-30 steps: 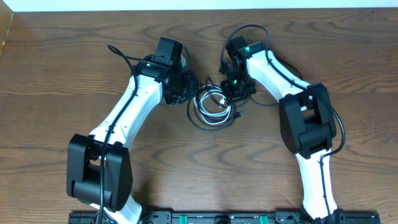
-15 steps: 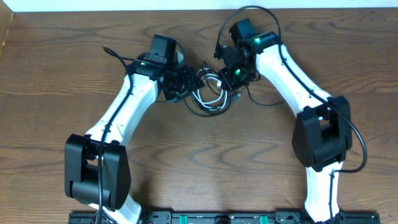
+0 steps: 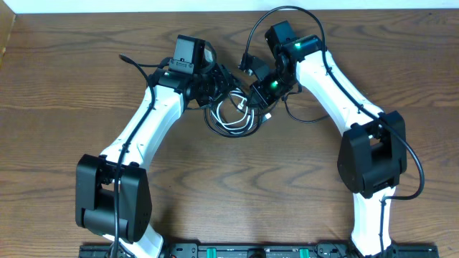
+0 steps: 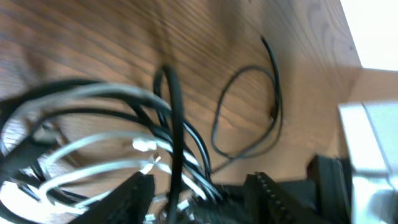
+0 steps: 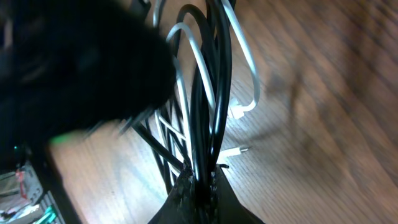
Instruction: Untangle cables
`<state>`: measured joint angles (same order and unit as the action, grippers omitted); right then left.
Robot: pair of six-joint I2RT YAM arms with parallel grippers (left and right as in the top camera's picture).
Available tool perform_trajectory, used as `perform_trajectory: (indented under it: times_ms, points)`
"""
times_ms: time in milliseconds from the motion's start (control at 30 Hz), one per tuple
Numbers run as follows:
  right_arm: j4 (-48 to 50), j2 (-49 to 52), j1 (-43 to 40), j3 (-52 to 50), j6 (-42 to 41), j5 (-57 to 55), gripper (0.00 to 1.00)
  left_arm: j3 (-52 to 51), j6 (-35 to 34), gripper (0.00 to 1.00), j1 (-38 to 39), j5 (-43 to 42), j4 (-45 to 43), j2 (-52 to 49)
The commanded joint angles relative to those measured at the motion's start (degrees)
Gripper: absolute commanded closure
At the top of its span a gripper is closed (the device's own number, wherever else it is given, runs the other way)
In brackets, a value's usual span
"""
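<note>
Right gripper (image 5: 199, 186) is closed on a group of black cables (image 5: 208, 93). It pinches them at the fingertips, and the strands hang down from the grip in long loops. Left gripper (image 4: 202, 196) has its fingers spread wide. A black strand and the white cable (image 4: 106, 140) run through the gap, and no clamping contact is visible.

The cables (image 3: 231, 118) hang as one tangled coil over the far centre of the table (image 3: 86, 43), directly between the two grippers. The white loops are threaded among the black ones.

Step in hand, as judged: separate the white cable from the black.

1. Use the right grip as the anchor.
2. Close the left fingers on the white cable alone, not on a mixed bunch.
3. Draw the arms apart slowly, left and right, low over the table.
4. Stop if the loops tighten instead of sliding free. A hard pull would likely cinch the knot.
</note>
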<state>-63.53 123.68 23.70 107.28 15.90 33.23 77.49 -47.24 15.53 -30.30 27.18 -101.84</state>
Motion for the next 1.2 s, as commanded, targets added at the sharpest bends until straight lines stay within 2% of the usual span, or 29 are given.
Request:
perform_trajectory:
  times_ms: [0, 33, 67, 100, 167, 233, 300, 567, 733, 800, 833, 900, 967, 1033, 1100, 1167]
  points:
    - [0.0, -0.6, -0.2, 0.7, 2.4, 5.4, 0.99, 0.2, -0.9, 0.75, -0.3, 6.6, 0.1, -0.1]
    - [0.0, -0.6, -0.2, 0.7, 2.6, 5.2, 0.99, 0.2, -0.9, 0.88, -0.3, 7.1, 0.1, -0.1]
    - [-0.1, -0.6, -0.2, 0.7, 3.0, 4.2, 0.99, 0.2, -0.9, 0.92, -0.4, 7.3, 0.0, -0.1]
    - [-0.2, -0.6, -0.2, 0.7, 3.0, 1.7, 0.99, 0.2, -0.9, 0.92, -0.5, 6.5, -1.0, 0.0]
    - [-0.2, -0.6, -0.2, 0.7, 2.3, -1.5, 0.99, 0.2, 2.1, 0.93, -1.1, -0.3, -5.4, 0.2]
    - [-0.1, -0.6, -0.4, 0.7, 0.2, -6.1, 0.99, 0.2, 5.0, 0.93, -2.4, -15.7, -16.4, 1.1]
    - [-0.1, -0.6, -0.8, 0.7, -1.7, -8.9, 0.99, 0.2, 4.8, 0.92, -4.0, -23.5, -23.3, 2.9]
    - [0.5, -0.6, -5.1, 0.7, -9.9, -12.4, 0.99, 0.2, 5.7, 0.93, -7.8, -24.5, -18.8, 12.3]
    - [1.0, -0.6, -8.0, 0.7, -11.1, -3.6, 0.99, 0.2, 10.3, 0.92, -8.9, -24.0, -12.3, 14.4]
    - [0.9, -0.6, -8.8, 0.7, -11.1, -3.0, 0.99, 0.2, 11.6, 0.93, -9.6, -21.7, -8.6, 14.4]
    - [0.9, -0.6, -9.4, 0.7, -11.1, -2.6, 0.97, 0.2, 12.7, 0.93, -10.0, -16.8, -4.9, 14.4]
    - [0.5, -0.6, -10.1, 0.7, -11.1, -2.6, 0.69, 0.2, 12.8, 0.92, -10.1, -5.7, 3.5, 14.3]
    - [0.4, -0.6, -10.3, 0.7, -11.1, -2.6, 0.54, 0.2, 12.8, 0.92, -9.8, 1.9, 10.2, 13.9]
    - [0.6, -0.6, -10.2, 0.7, -11.1, -2.6, 0.35, 0.2, 14.4, 0.93, -9.7, 7.0, 15.3, 13.0]
    - [1.2, -0.6, -10.3, 0.7, -11.1, -1.1, 0.23, 0.2, 16.7, 0.92, -9.7, 7.4, 18.1, 11.8]
    - [1.9, -0.6, -10.6, 0.7, -11.2, 0.7, 0.19, 0.2, 17.9, 0.92, -9.6, 7.4, 19.6, 10.7]
